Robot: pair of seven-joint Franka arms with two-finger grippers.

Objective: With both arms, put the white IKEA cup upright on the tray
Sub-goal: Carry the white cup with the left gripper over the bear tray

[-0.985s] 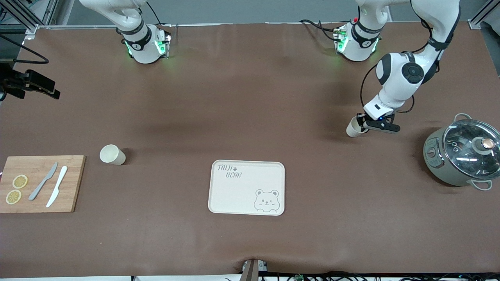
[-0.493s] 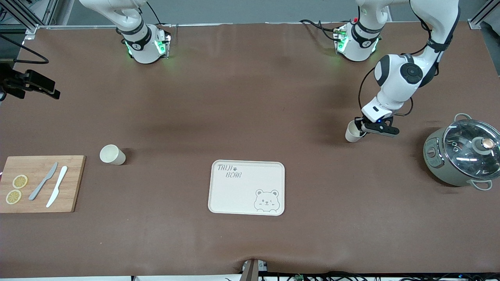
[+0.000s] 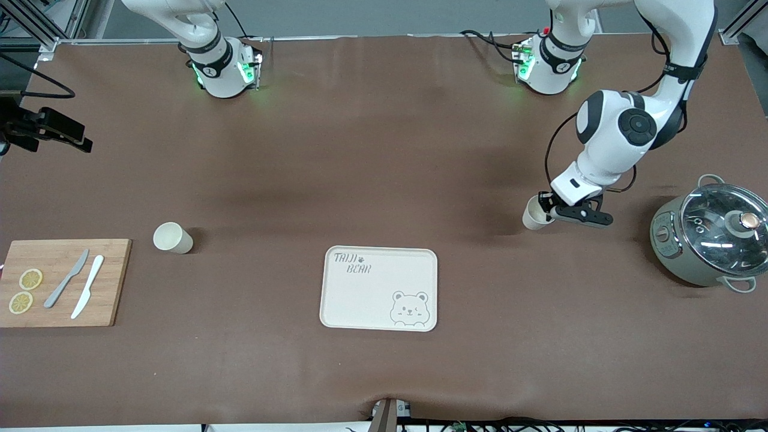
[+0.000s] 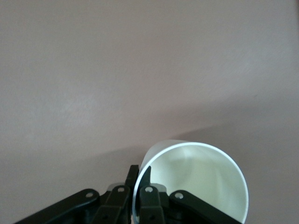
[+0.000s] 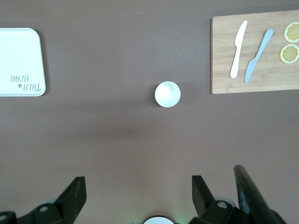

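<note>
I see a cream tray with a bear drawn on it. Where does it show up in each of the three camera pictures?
Front view: the tray lies on the table near the picture's middle, bear face and "TAIJI BEAR" lettering visible.
Left wrist view: not in it.
Right wrist view: only its lettered end shows at the picture's edge.
Shared landmark: the standing white cup, between tray and wooden cutting board.

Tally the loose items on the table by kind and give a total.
Cups: 2
Trays: 1
Cutting boards: 1
Knives: 2
Lemon slices: 2
Pots with lid: 1
Total: 9
</note>
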